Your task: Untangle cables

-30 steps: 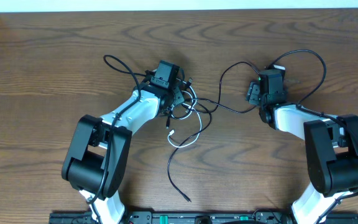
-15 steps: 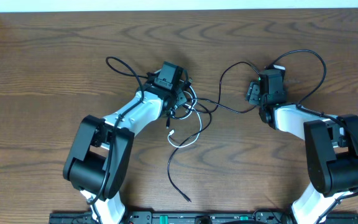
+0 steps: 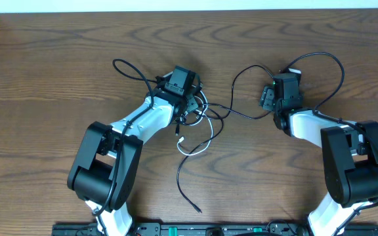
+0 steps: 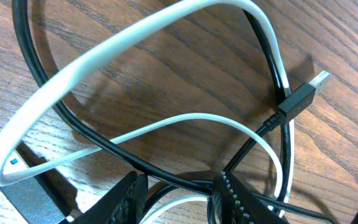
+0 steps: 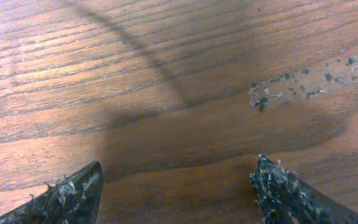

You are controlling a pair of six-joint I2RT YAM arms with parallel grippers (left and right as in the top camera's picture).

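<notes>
The left fingers (image 4: 127, 199) stood partly apart astride the tangled black cable (image 4: 294, 102) and white cable (image 4: 104, 45) at overhead centre, pinching neither. The right fingers (image 5: 67, 199) gaped wide over the worktop (image 5: 179, 74), holding nothing.

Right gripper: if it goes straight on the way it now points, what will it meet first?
Probably the bare table; nothing else lies ahead of the right gripper in its wrist view.

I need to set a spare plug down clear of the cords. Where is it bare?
Bare wood: the far-left stretch beside the left arm, and the near-edge middle between the tail of the black cord and the right arm. Crowded: the central knot with the white cord.
</notes>
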